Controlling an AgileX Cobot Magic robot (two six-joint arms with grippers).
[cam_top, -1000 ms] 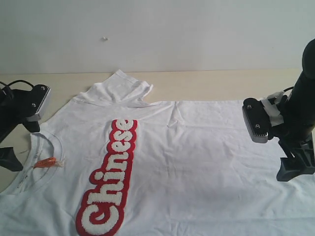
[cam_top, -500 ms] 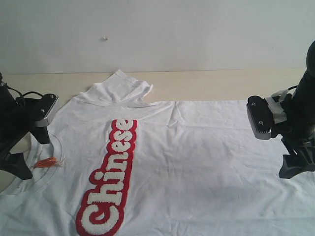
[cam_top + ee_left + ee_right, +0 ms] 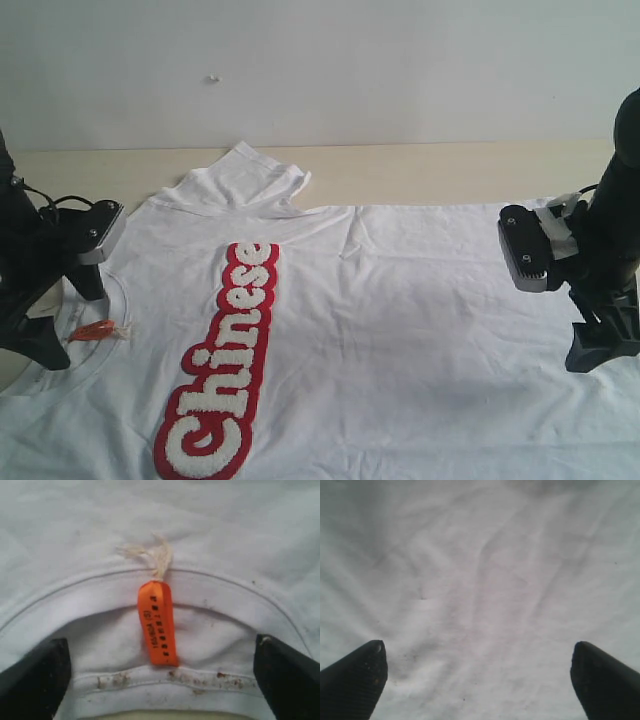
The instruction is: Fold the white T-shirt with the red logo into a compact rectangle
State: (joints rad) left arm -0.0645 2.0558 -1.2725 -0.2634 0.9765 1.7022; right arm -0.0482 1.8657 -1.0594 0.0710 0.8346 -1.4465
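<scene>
Left hand (image 3: pixel 160 645) moved over the white T-shirt's (image 3: pixel 400 300) collar (image 3: pixel 90 587) — it and right hand (image 3: pixel 477 647) released.

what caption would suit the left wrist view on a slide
Open left gripper over the white T-shirt, jaws set wide to either side of the orange tag on the ribbed collar.

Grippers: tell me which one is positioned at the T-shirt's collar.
The left gripper: the ribbed collar and its orange tag show between its open jaws. The right gripper sees only plain fabric of the white T-shirt.
</scene>
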